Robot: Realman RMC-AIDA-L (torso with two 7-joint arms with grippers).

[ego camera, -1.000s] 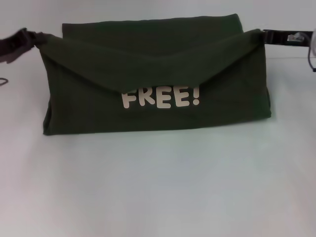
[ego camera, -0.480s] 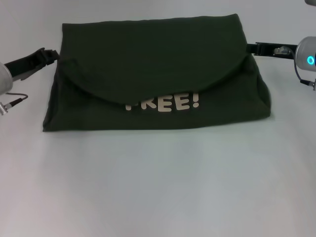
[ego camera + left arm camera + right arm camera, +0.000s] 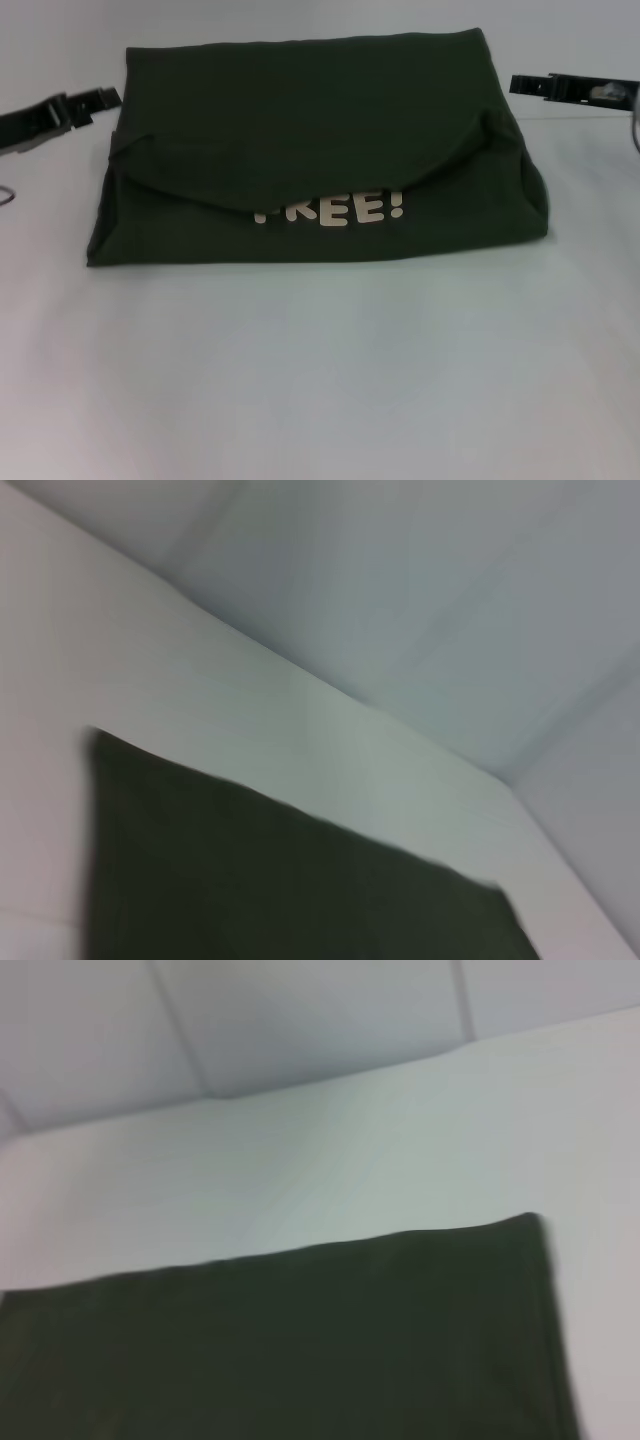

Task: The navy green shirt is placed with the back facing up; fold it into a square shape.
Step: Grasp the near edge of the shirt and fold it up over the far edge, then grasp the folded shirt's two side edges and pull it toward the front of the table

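A bare stretch of the pale surface (image 3: 320, 380) fills the near part of the head view. Beyond it lies one navy green shirt (image 3: 310, 150), folded into a wide block at the middle of the surface. Its near layer shows cream lettering (image 3: 330, 210), the top of the letters covered by a single curved flap of cloth folded down over them; four characters are readable, "REE!", with the first letter mostly hidden. The flap's edge bulges at each end, about midway down the shirt's left and right sides.

Level with the shirt's far half, two grippers flank it. The left gripper (image 3: 100, 98) sits just beside the shirt's left edge, apart from the cloth and holding nothing; whether its fingers are spread I cannot tell. The right gripper (image 3: 522, 84) sits just beside the right edge, also empty-handed, fingers likewise unclear.

Each wrist view shows the dark far edge of the shirt on the surface.
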